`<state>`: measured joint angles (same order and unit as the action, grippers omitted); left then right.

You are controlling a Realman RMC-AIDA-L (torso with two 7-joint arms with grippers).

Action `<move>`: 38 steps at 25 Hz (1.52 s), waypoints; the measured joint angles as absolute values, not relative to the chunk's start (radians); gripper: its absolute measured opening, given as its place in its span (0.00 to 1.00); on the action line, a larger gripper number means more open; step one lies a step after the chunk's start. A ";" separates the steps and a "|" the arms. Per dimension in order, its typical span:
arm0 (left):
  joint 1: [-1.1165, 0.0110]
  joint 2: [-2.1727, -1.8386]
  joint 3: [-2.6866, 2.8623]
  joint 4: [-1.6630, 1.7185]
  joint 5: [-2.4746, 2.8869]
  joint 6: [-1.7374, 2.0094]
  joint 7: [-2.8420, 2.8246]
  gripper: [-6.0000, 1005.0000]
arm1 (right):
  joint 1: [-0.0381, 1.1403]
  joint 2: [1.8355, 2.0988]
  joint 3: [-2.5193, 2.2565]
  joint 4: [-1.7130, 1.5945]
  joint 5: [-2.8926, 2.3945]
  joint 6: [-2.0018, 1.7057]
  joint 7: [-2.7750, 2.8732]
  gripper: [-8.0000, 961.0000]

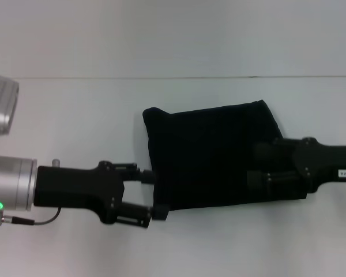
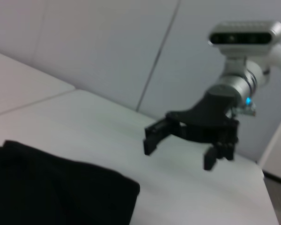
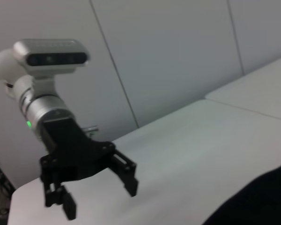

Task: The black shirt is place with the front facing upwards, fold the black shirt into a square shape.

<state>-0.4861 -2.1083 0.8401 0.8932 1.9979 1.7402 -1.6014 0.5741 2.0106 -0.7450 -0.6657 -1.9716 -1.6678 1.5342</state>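
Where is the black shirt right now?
In the head view, the black shirt lies folded on the white table, slightly right of centre, between the left hand at its left edge and the right hand over its right side.

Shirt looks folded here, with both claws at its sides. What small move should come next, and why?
Probably draw both claws back off the table. The black shirt already lies as a compact near-square block, the left claw is open at its left edge holding nothing, and the right claw is also open and empty, so nothing visibly remains to fold.
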 joint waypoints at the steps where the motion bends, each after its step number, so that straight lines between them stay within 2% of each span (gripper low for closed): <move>1: -0.486 -2.109 0.841 0.892 2.011 1.743 -1.591 0.86 | 0.566 2.013 -0.741 -0.671 -1.975 -1.662 1.540 0.94; 10: -0.503 -2.121 0.841 0.895 2.049 1.738 -1.572 0.87 | 0.471 2.060 -0.726 -0.841 -1.984 -1.670 1.607 0.94; 23: -0.543 -2.126 0.840 0.897 2.058 1.725 -1.592 0.87 | 0.387 2.071 -0.722 -1.032 -1.993 -1.697 1.697 0.94; 38: -0.555 -2.125 0.851 0.896 2.071 1.675 -1.617 0.87 | 0.395 2.075 -0.717 -1.029 -2.036 -1.674 1.713 0.94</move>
<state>-0.5553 -2.1254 0.8513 0.8965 2.0708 1.6754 -1.6168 0.3954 2.0753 -0.7174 -1.0290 -2.0360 -1.6741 1.7135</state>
